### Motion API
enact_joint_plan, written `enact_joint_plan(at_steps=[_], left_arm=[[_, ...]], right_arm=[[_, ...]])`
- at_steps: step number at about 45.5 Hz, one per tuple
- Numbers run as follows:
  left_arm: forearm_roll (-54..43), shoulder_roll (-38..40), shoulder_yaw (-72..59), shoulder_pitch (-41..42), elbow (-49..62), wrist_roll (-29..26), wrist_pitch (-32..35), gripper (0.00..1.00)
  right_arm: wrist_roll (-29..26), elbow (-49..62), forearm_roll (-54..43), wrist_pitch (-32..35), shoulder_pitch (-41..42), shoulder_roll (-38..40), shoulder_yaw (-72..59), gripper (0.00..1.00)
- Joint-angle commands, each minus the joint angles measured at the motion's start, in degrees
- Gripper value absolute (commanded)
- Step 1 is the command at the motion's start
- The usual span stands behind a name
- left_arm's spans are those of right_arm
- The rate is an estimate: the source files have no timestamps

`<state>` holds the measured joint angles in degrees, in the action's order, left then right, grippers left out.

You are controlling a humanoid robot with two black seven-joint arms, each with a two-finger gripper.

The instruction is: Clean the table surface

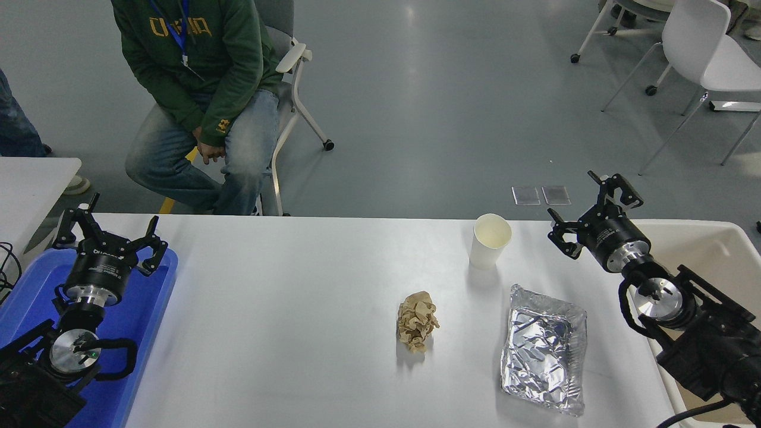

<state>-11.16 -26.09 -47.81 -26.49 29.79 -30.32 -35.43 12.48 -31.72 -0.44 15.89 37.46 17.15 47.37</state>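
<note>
**Three items on the table, both grippers spread and empty**

Three loose items lie on the white table [297,297], which spans the width of the view. Nearest is a crinkled foil packet [544,348], right of centre. Left of it, apart, sits a crumpled brown paper ball [417,321]. Beyond the packet stands a white paper cup [490,241], upright, mouth up.

Left arm rests at lower left over a blue tray [142,309]; left gripper [110,232] points away from the camera, fingers spread, holding nothing. Right arm enters from the lower right, angled up and leftward; right gripper [585,211] hangs above the table's far right edge, fingers apart, empty, right of the cup and not touching it. Beige bin [713,249] sits beneath the right arm.

Beyond the table, a person [202,89] in a green hoodie sits on a chair [294,71].
</note>
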Motion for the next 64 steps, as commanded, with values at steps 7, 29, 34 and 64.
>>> enact_joint_plan(at_steps=[7,29,34,64], left_arm=[[0.0,0.16,0.0,-0.05,0.01,0.0,-0.08,1.0],[0.0,0.16,0.0,-0.05,0.01,0.0,-0.08,1.0],[0.0,0.16,0.0,-0.05,0.01,0.0,-0.08,1.0],[0.0,0.16,0.0,-0.05,0.01,0.0,-0.08,1.0]], right_arm=[[0.0,0.08,0.0,0.01,-0.02,0.17,0.0,1.0],[0.0,0.35,-0.35,0.01,0.42,1.4,-0.96,1.0],[-0.09,0.35,-0.7,-0.07,0.51,1.49,-1.23,1.0],[-0.09,0.17,-1.14,0.01,1.39,3.6,-1.58,1.0]])
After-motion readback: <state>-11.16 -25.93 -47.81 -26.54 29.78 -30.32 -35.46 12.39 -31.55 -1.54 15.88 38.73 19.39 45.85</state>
